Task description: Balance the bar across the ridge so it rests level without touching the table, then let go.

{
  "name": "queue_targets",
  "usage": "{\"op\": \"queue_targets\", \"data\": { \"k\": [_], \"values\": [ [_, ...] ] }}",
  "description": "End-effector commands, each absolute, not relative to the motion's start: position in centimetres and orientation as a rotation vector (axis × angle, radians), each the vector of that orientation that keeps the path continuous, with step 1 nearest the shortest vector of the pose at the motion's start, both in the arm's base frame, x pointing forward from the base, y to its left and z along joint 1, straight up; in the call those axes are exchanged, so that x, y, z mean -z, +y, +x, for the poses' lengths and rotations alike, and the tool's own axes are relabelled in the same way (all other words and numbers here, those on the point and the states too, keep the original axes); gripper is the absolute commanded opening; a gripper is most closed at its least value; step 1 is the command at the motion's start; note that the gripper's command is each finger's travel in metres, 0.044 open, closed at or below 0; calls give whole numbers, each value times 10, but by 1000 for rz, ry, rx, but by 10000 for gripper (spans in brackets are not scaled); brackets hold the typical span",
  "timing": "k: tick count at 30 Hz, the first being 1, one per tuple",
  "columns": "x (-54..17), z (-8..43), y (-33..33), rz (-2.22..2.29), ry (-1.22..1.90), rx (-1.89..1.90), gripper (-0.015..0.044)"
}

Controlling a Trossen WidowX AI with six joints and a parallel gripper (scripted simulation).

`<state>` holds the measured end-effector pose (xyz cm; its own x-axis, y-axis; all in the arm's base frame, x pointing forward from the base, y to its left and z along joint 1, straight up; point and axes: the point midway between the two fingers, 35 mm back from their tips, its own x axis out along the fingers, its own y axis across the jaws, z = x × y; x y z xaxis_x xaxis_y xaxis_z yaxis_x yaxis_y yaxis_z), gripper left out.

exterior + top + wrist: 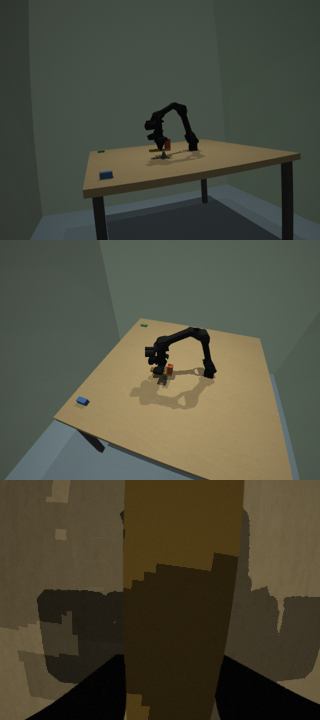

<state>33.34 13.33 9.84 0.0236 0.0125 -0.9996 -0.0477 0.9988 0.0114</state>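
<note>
Exterior view, near centre: the arm [178, 336] [168, 109] arched over, its fingers [161, 371] [160, 149] pointing down, pinching the yellow bar [152, 369] [154, 150] [182, 525].

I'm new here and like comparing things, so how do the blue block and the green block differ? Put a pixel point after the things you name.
The blue block [82, 400] [105, 175] is blue; the green block [143, 324] [101, 151] is green. The blue block looks thicker, the green block flatter. Both lie on the table, near its edge and away from the arm.
</note>
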Motion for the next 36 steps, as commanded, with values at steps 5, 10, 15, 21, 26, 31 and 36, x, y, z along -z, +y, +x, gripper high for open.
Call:
{"op": "queue_targets", "data": {
  "k": [5, 10, 15, 21, 26, 31, 36],
  "values": [
    [-98, 334, 133, -30, 1544, -46, 0],
    [-97, 334, 133, -30, 1544, -46, 0],
    [-97, 334, 133, -30, 1544, -46, 0],
    [-96, 334, 133, -30, 1544, -46, 0],
    [-96, 334, 133, -30, 1544, -46, 0],
    [-95, 334, 133, -30, 1544, -46, 0],
    [-95, 334, 133, -30, 1544, -46, 0]
  ]
}}
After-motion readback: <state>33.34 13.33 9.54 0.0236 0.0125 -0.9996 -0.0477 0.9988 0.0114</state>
